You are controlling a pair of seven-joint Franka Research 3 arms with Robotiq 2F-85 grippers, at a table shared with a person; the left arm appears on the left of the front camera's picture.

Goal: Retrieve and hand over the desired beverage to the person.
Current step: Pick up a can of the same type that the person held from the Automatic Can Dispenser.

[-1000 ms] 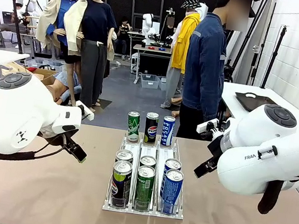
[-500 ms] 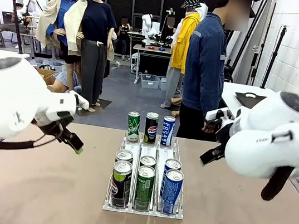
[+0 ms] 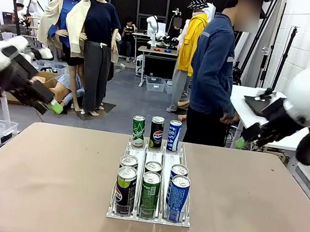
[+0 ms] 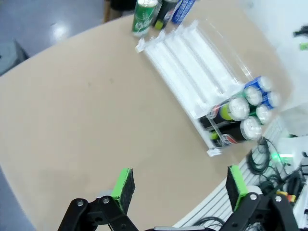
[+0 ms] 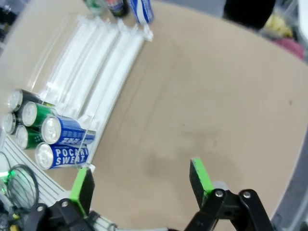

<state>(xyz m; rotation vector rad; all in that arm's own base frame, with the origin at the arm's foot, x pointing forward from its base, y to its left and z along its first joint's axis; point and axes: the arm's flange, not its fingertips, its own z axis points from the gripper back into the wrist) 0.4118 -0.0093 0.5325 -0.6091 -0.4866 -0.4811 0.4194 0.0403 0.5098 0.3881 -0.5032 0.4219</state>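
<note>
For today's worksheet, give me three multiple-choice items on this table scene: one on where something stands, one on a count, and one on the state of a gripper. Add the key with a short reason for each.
1. Where do the three separate cans stand?
A. At the end of the rack nearest the person
B. On the floor
C. Stacked on top of other cans

2. How many cans are there in all?
A. Six
B. Nine
C. Twelve

3. What state is the left gripper in?
A. Shut on a green can
B. Shut on nothing
C. Open, holding nothing

Key: 1 A, they stand upright in a row at the rack's far end. 2 B, six sit at the near end and three at the far end. 3 C, its jaws stand wide apart with nothing between them.
</note>
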